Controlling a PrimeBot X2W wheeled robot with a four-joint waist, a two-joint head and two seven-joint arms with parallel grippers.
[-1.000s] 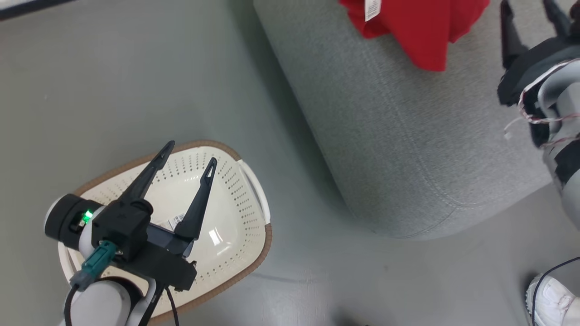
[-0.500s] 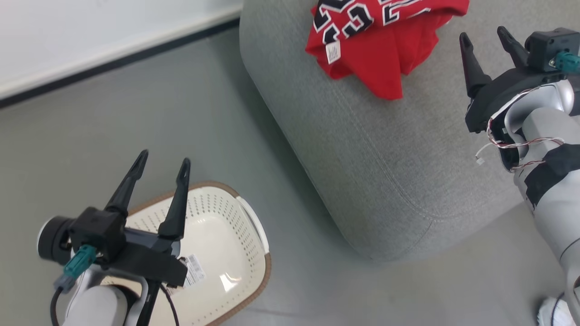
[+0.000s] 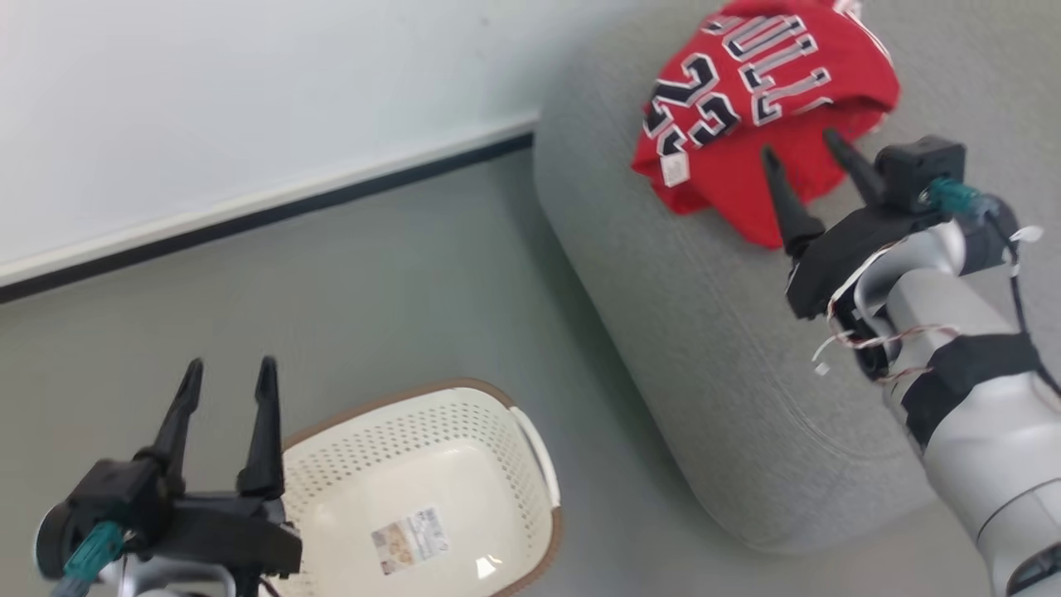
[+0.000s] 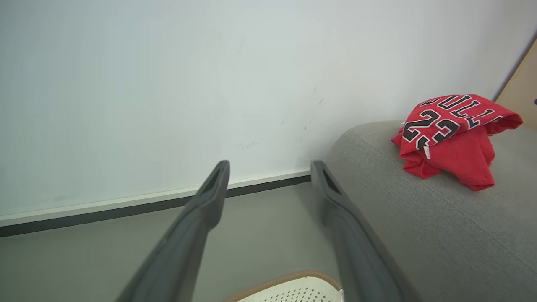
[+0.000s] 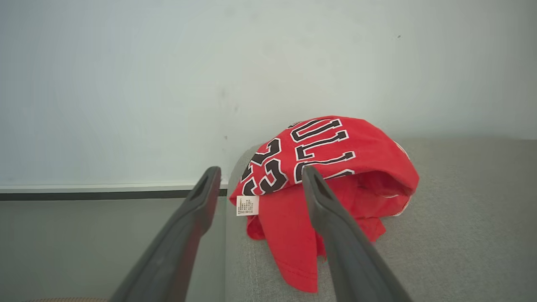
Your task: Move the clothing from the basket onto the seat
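The red clothing (image 3: 746, 108) lies bunched on the grey seat (image 3: 729, 365), the lettered jersey on top of the plain red garment; the left wrist view has the clothing (image 4: 453, 138) far right, the right wrist view has the clothing (image 5: 327, 184) just ahead. My right gripper (image 3: 800, 149) hangs open above the seat, fingertips near the pile's front edge, holding nothing. The cream basket (image 3: 331, 473) stands on the floor at lower left with just a paper label (image 3: 409, 537) on its bottom. My left gripper (image 3: 230, 371) is open above the basket's left rim.
A white wall (image 3: 249, 99) with a dark baseboard (image 3: 273, 217) runs behind the grey floor (image 3: 373, 290). The seat's rounded corner faces the basket, with open floor between them. A tan panel (image 4: 522, 79) shows at the far right of the left wrist view.
The head camera has tilted up, bringing the wall into view. My left gripper has lifted higher above the basket. My right gripper has come closer to the clothing pile.
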